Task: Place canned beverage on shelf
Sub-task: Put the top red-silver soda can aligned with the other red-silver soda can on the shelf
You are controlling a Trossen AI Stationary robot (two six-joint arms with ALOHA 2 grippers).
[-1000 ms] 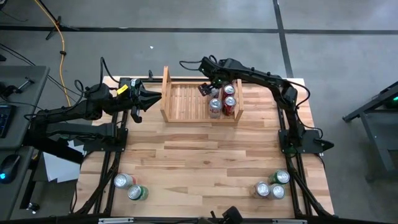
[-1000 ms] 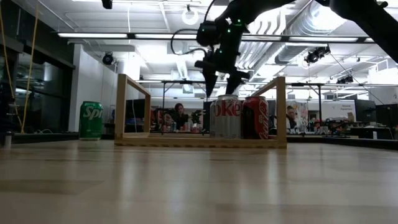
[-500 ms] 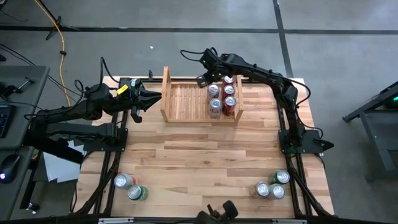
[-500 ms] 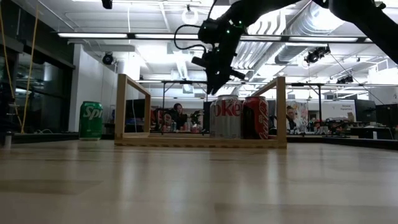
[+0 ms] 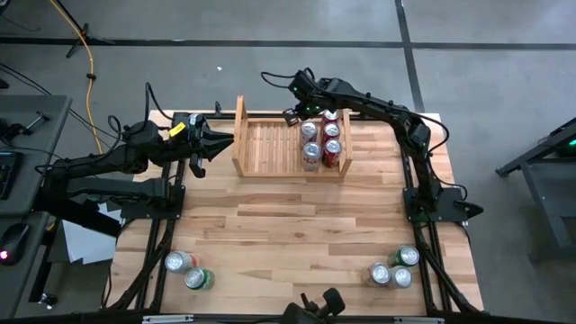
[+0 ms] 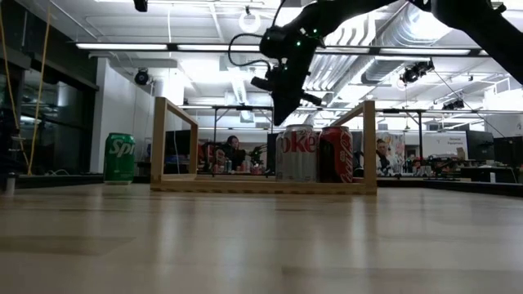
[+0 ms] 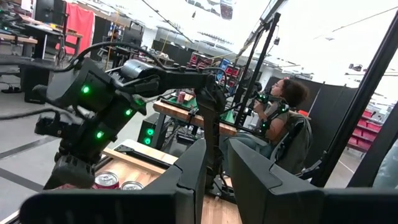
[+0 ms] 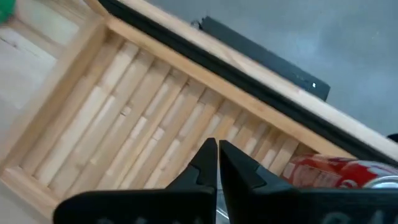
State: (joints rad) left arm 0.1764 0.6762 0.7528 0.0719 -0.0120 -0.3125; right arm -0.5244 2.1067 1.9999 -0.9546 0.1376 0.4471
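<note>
I see my right end effector [image 5: 302, 110], fingers together and empty, above the slatted pale wooden shelf [image 5: 270, 144]; five cans [image 5: 321, 142] crowd its right end; left end effector [image 5: 200, 144], nearly closed, waits left.

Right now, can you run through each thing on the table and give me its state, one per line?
Shelf: right end filled, left slats bare.
Cans on the shelf: five, upright, released.
Right end effector: shut, empty, raised over the shelf's far edge.
Left end effector: nearly closed, empty, waiting left of the shelf.
Near-left cans: two, upright.
Near-right cans: three, upright.
</note>
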